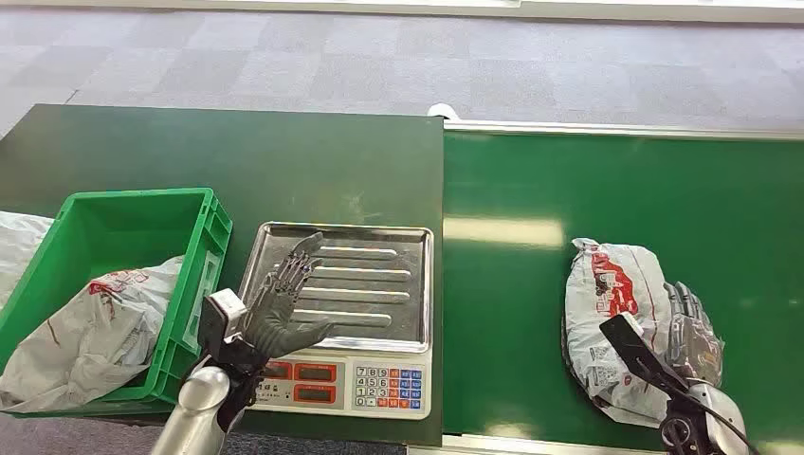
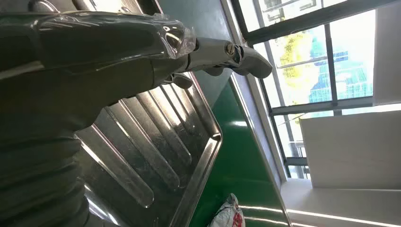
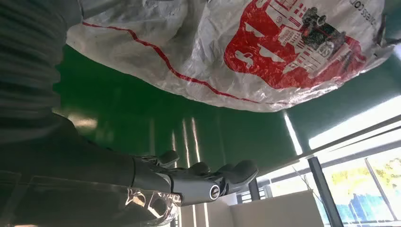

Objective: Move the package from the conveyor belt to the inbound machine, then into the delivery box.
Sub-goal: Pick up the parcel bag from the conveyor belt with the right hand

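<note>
Package [image 1: 616, 318] underside red-printed in wrist view — right hand [image 1: 692, 327] beside.

A parcel-sorting station indoors.
A green conveyor belt [image 1: 616, 190] adjoins a weighing scale [image 1: 346, 322], green crate [image 1: 114, 223] and carpet-tiled floor [image 1: 379, 57].

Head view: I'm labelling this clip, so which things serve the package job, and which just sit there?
Job:
package on conveyor belt
scale tray
green crate
right hand

Idle:
left hand
bagged parcel already in crate
</note>
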Motion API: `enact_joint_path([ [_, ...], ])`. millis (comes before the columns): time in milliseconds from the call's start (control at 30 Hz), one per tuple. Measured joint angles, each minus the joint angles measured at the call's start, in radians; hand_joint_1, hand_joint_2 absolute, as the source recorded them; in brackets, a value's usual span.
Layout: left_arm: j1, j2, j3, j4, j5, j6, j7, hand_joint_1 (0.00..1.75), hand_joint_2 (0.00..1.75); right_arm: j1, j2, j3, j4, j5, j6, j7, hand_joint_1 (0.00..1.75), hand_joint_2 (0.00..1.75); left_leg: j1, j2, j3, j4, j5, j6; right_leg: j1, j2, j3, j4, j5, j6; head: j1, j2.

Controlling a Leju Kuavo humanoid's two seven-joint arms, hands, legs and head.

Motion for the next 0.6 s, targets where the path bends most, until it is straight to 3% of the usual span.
enact_joint_path([
  [300, 0.022, 0.002, 0.019, -0.029, -0.008, 0.009, 0.009, 0.0, 1.75, -0.058, -0.023, 0.045, 0.104, 0.047, 0.164, 0.039, 0.0, 1.75, 0.0, 0.0, -0.001, 0.0, 0.0, 0.0, 0.0, 0.0, 0.0, 0.0, 0.0, 0.0, 0.0, 0.0],
  [600, 0.044, 0.002, 0.031, -0.05, -0.013, 0.01, 0.011, 0.0, 1.75, -0.086, -0.034, 0.08, 0.142, 0.045, 0.189, 0.039, 0.0, 1.75, 0.0, 0.0, 0.0, 0.0, 0.0, 0.0, 0.0, 0.0, 0.0, 0.0, 0.0, 0.0, 0.0, 0.0],
])
